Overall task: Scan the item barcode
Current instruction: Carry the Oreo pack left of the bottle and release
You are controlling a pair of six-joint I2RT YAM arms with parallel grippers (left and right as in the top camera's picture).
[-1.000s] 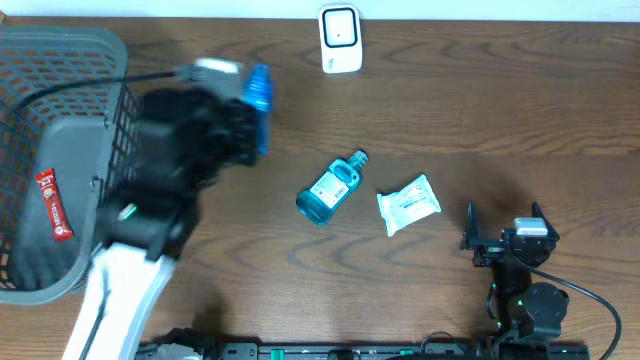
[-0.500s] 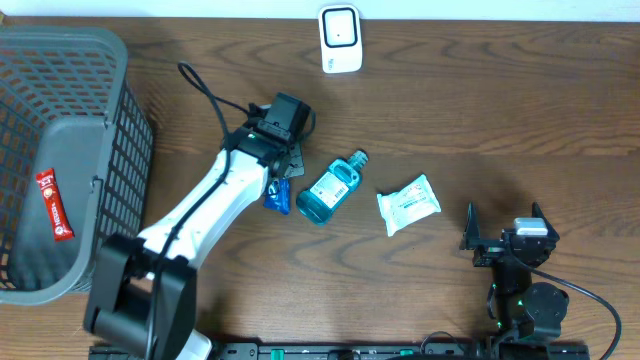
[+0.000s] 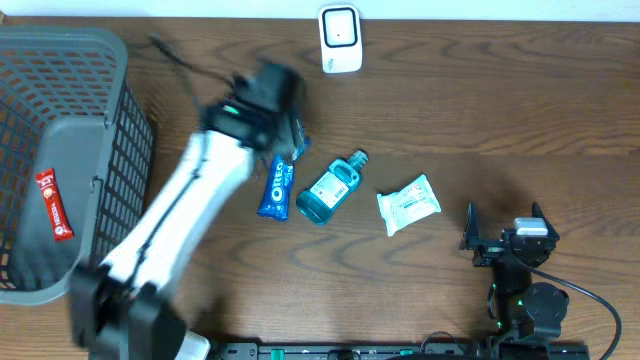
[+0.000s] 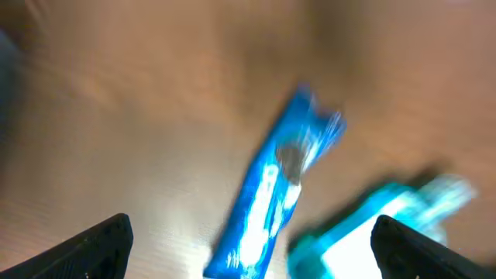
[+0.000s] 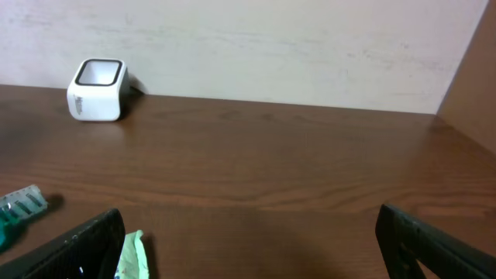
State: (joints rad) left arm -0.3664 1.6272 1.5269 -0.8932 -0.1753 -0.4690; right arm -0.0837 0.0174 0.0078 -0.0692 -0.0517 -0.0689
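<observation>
Blue Oreo packet [image 3: 276, 186] lies flat on the wooden tabletop [image 3: 480, 100] left of centre, just beside a teal bottle [image 3: 330, 188]. Just above it in the frame the left hand [image 4: 252, 252] is blurred, its fingers spread wide, gripping nothing. The right hand [image 3: 503, 228] at lower right gapes too, empty. The white scanner [image 3: 340, 40] sits at top centre.

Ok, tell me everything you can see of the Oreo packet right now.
The Oreo packet is a slim blue wrapper with white lettering, glossy like plastic film, with a crimped end. It lies flat and sealed on the wooden table, its long axis running roughly front to back, close beside the blue mouthwash bottle; contact between them is unclear. The left gripper hangs over it with jaws wide, not gripping it.
</observation>
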